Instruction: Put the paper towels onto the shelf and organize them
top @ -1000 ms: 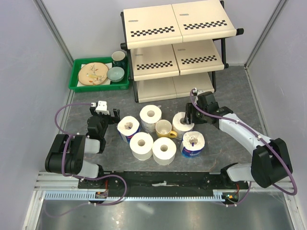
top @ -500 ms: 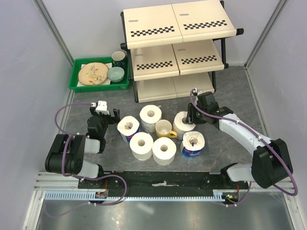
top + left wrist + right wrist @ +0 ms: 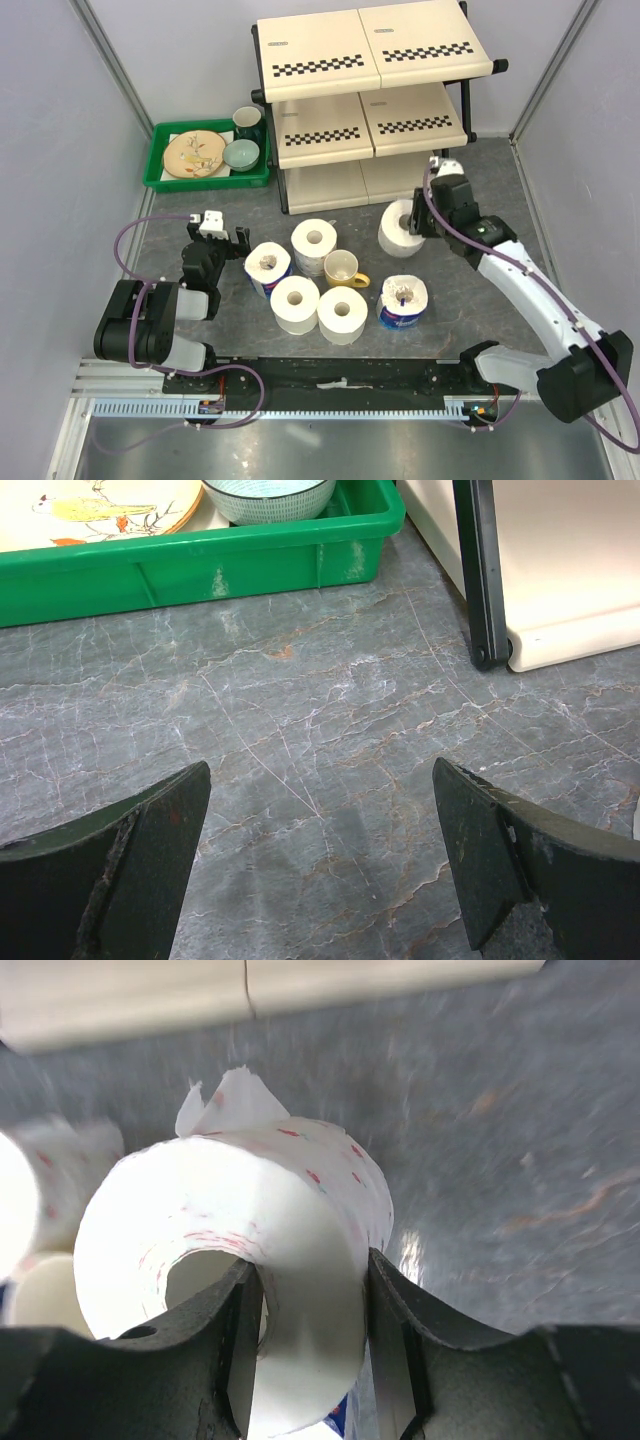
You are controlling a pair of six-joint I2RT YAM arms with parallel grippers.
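Top view: right gripper (image 3: 418,218) clamps patterned roll (image 3: 397,230) just before shelf (image 3: 370,60) bottom tier, right half. Five other rolls (image 3: 296,303) clustered mid-counter (image 3: 500,170).
Left wrist: left gripper (image 3: 320,780) wide, nothing between; green tray (image 3: 250,565) ahead.
Right wrist: one finger (image 3: 240,1340) in core, other outside wall; faint red print, torn flap on top.

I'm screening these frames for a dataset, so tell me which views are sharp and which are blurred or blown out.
Top external: sharp and evenly lit across the shelf, with no glare. Left wrist: the veined table and green tray are crisp. Right wrist: the background is smeared by motion blur, and the held paper towel roll is overexposed on its end face.
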